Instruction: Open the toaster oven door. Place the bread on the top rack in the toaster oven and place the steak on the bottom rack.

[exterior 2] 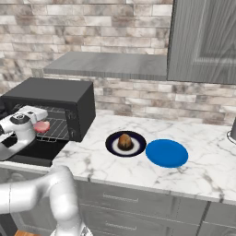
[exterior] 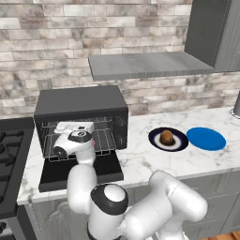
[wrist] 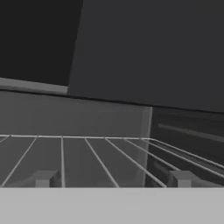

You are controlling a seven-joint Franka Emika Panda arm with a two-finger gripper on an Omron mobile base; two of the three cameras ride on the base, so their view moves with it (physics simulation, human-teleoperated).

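- Toaster oven (exterior: 82, 101) on the desk (exterior 2: 152, 173), far left; door (exterior: 82, 173) folded down flat.
- Claw (wrist: 113, 180) released, empty, inside the oven above a rack (wrist: 87, 157).
- Steak (exterior 2: 41, 126) on a rack by the hand.
- Bread (exterior: 166, 137) on its dark plate (exterior: 154, 140), right of the oven.
- Risk: pulling out, the hand could clip the wires or nudge the steak off.

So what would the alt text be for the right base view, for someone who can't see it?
A white robot arm reaches its gripper into an open black toaster oven on a marble counter, with a pink steak at the oven's mouth by the gripper. To the right sit a round brown bread on a dark plate and a blue plate.
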